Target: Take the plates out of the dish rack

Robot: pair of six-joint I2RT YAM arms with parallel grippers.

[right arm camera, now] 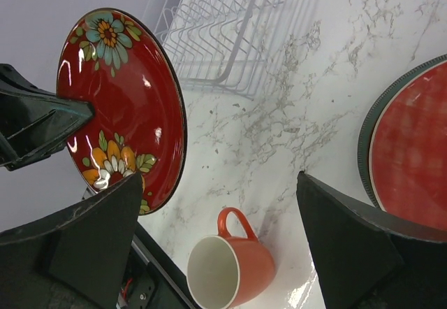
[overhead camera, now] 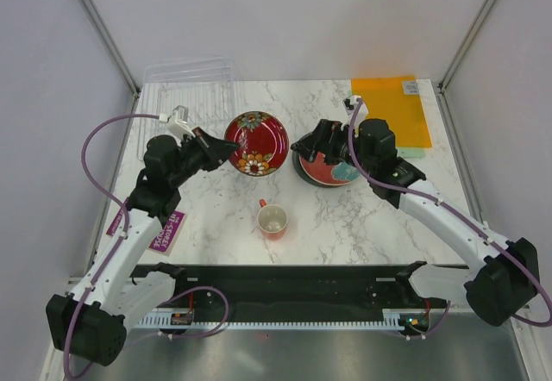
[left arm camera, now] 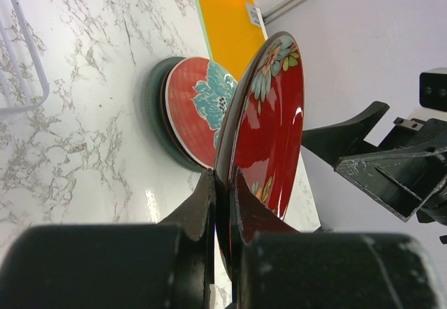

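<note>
My left gripper [overhead camera: 229, 147] [left arm camera: 223, 183] is shut on the rim of a red floral plate [overhead camera: 255, 143] [left arm camera: 272, 120] [right arm camera: 119, 99], holding it roughly flat above the marble table. To its right lies a stack of plates [overhead camera: 332, 172]. A red plate with a teal flower [left arm camera: 195, 110] [right arm camera: 412, 148] sits on top and a dark teal one [left arm camera: 155, 106] lies under it. My right gripper [overhead camera: 312, 144] [right arm camera: 216, 177] hovers open over the stack's left side, nothing between its fingers. The clear dish rack [overhead camera: 190, 96] [left arm camera: 21, 64] [right arm camera: 216, 36] stands at the back left, and the wire slots that show hold nothing.
A small red mug [overhead camera: 272, 221] [right arm camera: 230, 267] stands upright near the table's front middle, below the held plate. A flat orange sheet [overhead camera: 390, 109] [left arm camera: 223, 36] lies at the back right, behind the stack. Frame posts stand at the rear corners.
</note>
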